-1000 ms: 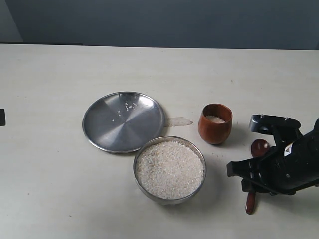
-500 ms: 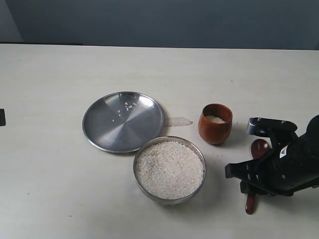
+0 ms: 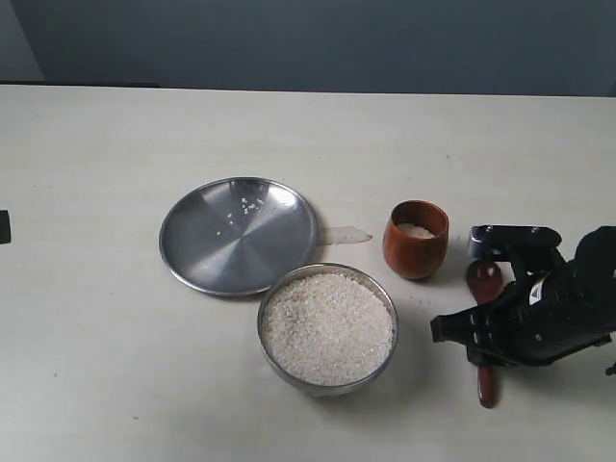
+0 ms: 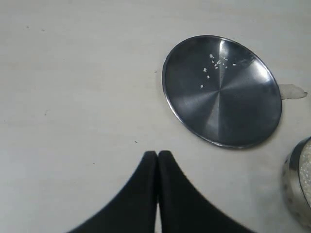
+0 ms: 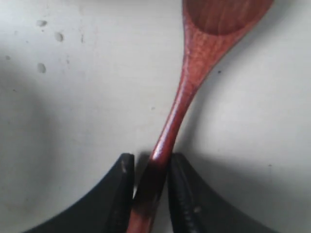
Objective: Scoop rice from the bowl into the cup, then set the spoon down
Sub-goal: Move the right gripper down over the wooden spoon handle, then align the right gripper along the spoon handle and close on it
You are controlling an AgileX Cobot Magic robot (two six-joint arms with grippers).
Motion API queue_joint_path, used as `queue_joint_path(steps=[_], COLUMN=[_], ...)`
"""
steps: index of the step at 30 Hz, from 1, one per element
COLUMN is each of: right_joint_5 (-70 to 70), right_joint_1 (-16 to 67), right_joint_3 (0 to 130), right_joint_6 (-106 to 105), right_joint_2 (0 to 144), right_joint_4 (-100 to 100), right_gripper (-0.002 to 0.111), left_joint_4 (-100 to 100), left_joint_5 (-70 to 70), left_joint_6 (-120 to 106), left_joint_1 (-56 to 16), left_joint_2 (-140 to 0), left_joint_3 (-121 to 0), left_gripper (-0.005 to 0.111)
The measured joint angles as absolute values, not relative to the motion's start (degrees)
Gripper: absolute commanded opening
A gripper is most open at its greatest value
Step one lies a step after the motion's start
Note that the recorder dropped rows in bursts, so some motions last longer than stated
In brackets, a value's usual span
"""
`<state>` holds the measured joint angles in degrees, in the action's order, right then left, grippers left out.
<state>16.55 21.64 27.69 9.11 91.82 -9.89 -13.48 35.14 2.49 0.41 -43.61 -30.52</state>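
The steel bowl (image 3: 272, 295) holds a heap of white rice (image 3: 327, 327) near the table's front. To its right, a little further back, stands the brown wooden cup (image 3: 416, 248) with some rice inside. The wooden spoon (image 3: 484, 279) lies low over the table right of the cup, its empty head pointing toward the cup. My right gripper (image 3: 493, 339) is closing on the spoon (image 5: 187, 87) handle, with the fingertips (image 5: 125, 167) on either side of it. My left gripper (image 4: 158, 154) is shut and empty above bare table, left of the plate.
A flat steel plate (image 3: 238, 234) with a few stray grains lies behind and left of the bowl, also seen as the plate (image 4: 222, 91) in the left wrist view. A small clear patch (image 3: 345, 234) sits between plate and cup. The bowl's edge (image 4: 297, 189) shows in the left wrist view.
My right gripper has shifted slightly left, and the spoon has turned with it, its head swinging left toward the cup. The left arm has not moved.
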Motion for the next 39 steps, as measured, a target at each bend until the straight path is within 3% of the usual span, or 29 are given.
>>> queue_joint_path(steps=[9, 15, 19, 25, 32, 39], right_joint_5=[19.86, 21.71, 25.44, 30.0, 34.54, 18.73], right_joint_1=[21.9, 21.9, 21.9, 21.9, 21.9, 21.9], right_joint_3=[27.69, 30.36, 34.38, 37.2, 36.3, 24.23], right_joint_6=[36.07, 40.89, 40.56, 40.34, 35.86, 35.6], right_joint_2=[92.02, 92.87, 92.87, 92.87, 92.1, 83.46], right_joint_4=[25.54, 34.57, 37.35, 38.46, 28.0, 21.87], right_gripper=[0.018, 0.018, 0.021, 0.037, 0.037, 0.037], left_joint_4=[-13.48, -13.48, -13.48, -13.48, -13.48, -13.48], left_joint_5=[35.14, 35.14, 35.14, 35.14, 35.14, 35.14], left_joint_6=[2.49, 2.49, 2.49, 2.49, 2.49, 2.49], left_joint_1=[0.41, 0.41, 0.41, 0.41, 0.41, 0.41], left_joint_2=[-43.61, -43.61, -43.61, -43.61, -43.61, -43.61], left_joint_3=[-30.52, -30.52, -30.52, -30.52, -30.52, -30.52], left_gripper=[0.0, 0.0, 0.0, 0.0, 0.0, 0.0])
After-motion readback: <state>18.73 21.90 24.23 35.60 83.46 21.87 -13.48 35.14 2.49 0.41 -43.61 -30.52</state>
